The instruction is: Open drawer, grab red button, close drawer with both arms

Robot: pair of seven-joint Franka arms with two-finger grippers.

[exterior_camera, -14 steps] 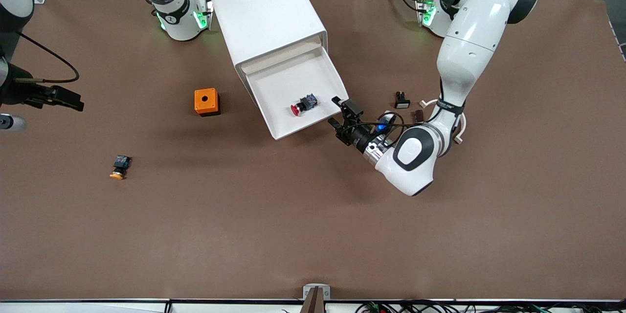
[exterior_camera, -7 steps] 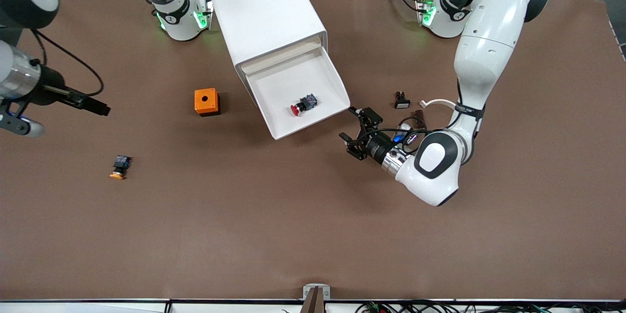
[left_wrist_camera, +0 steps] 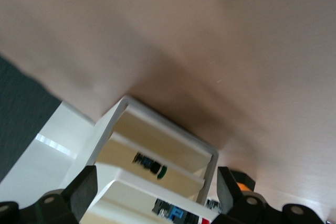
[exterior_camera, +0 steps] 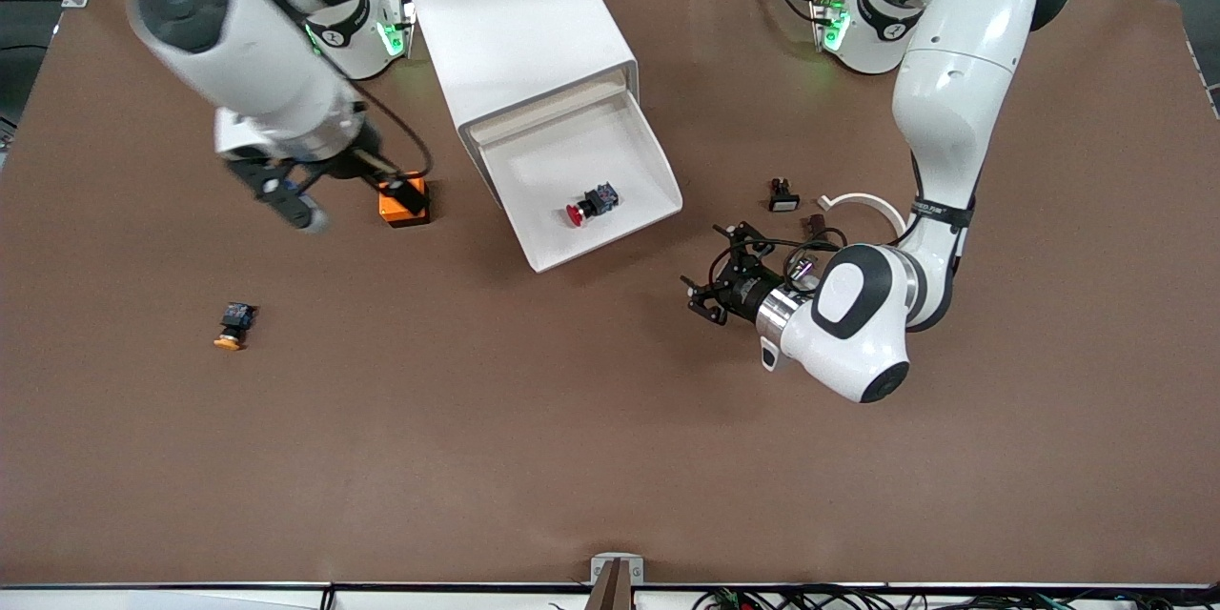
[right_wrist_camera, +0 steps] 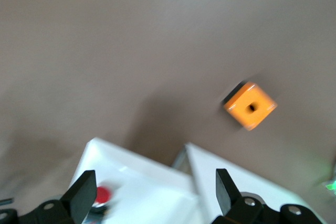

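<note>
The right claw (exterior_camera: 286,195), upper left of the front view, is blurred and partly covers the orange box (exterior_camera: 404,201); its fingers (right_wrist_camera: 81,199) are seen spread wide and empty in its wrist view. Lower down, an orange-capped button (exterior_camera: 232,325) lies alone on the brown surface (exterior_camera: 572,457). The left claw (exterior_camera: 720,273), right of centre, hangs open and empty over the surface near the drawer's corner. The drawer (exterior_camera: 610,152) is pulled out of the white cabinet (exterior_camera: 515,19), with the red button (exterior_camera: 591,204) lying inside. A small black switch (exterior_camera: 782,195) sits toward the left arm's end.
</note>
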